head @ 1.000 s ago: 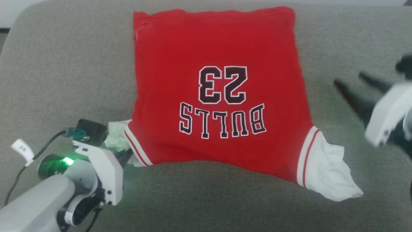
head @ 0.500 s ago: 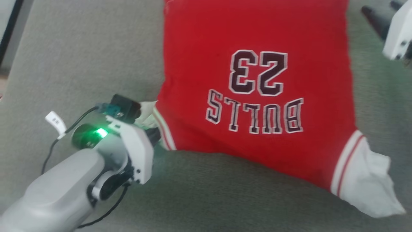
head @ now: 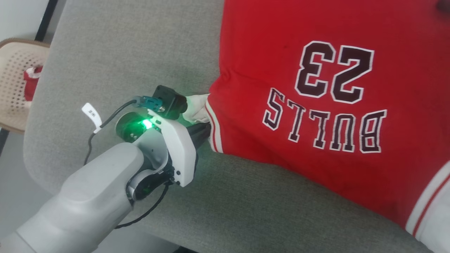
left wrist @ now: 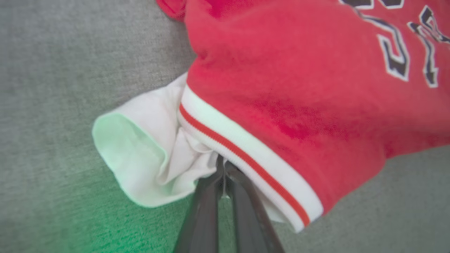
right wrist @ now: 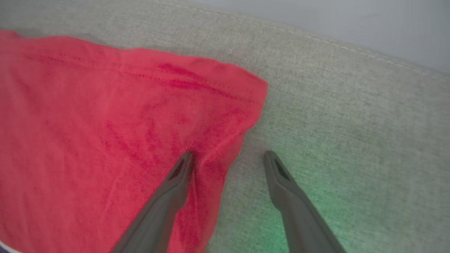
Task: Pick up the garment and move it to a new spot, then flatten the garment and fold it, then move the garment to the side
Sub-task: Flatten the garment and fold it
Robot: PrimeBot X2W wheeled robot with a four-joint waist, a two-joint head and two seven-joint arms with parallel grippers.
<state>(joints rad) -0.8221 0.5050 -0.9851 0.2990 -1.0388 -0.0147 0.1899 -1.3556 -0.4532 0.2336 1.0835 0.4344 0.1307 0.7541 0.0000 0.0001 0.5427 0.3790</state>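
One grey sofa (head: 105,52) — garment (head: 281,52) atop | left claw (left wrist: 222,168) pinches sleeve (left wrist: 140,151) | right claw (right wrist: 228,160) wide

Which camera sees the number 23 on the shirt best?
The head view: the 23 sits whole and sharp, upside down. The left wrist view catches blurry bits of lettering at its corner. In the right wrist view the shirt is plain red.

garment (head: 316,175): soft matt cloth, red body, thinner white sleeve, crumpled.
cushion (head: 123,52): grey woven upholstery, coarse, matt.
left gripper (head: 205,130): smooth white plastic housing, faint sheen; fingers (left wrist: 207,211) dark, matt.
basket (head: 14,70): beige perforated plastic.
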